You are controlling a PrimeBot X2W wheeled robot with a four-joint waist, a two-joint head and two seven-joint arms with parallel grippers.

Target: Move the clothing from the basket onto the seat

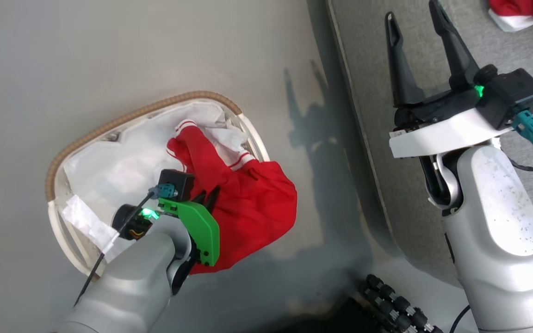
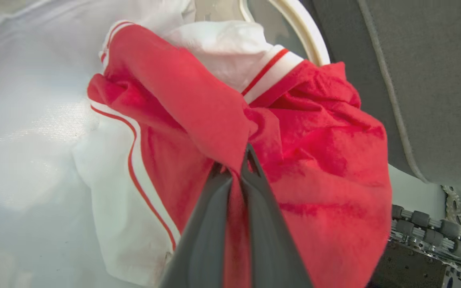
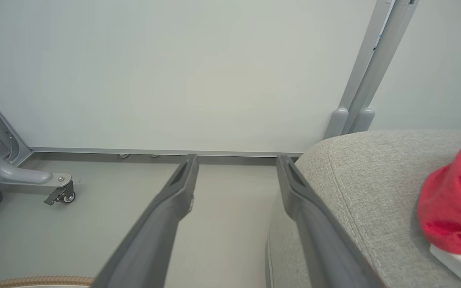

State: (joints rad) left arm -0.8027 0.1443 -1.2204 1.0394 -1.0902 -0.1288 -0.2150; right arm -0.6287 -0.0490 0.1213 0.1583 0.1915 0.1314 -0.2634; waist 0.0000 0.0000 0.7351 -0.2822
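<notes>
Red clothing [image 1: 248, 208] overhanging basket [image 1: 204, 95], apparently more on seat [image 1: 368, 69]

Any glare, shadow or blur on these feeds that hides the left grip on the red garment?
Head view: even light, arm shadows fall on the floor between basket and seat, off the red garment. Left wrist view: the liner is washed out, yet the left gripper pinching red fabric reads clearly. Right wrist view: evenly lit, the right gripper open and sharp.
</notes>
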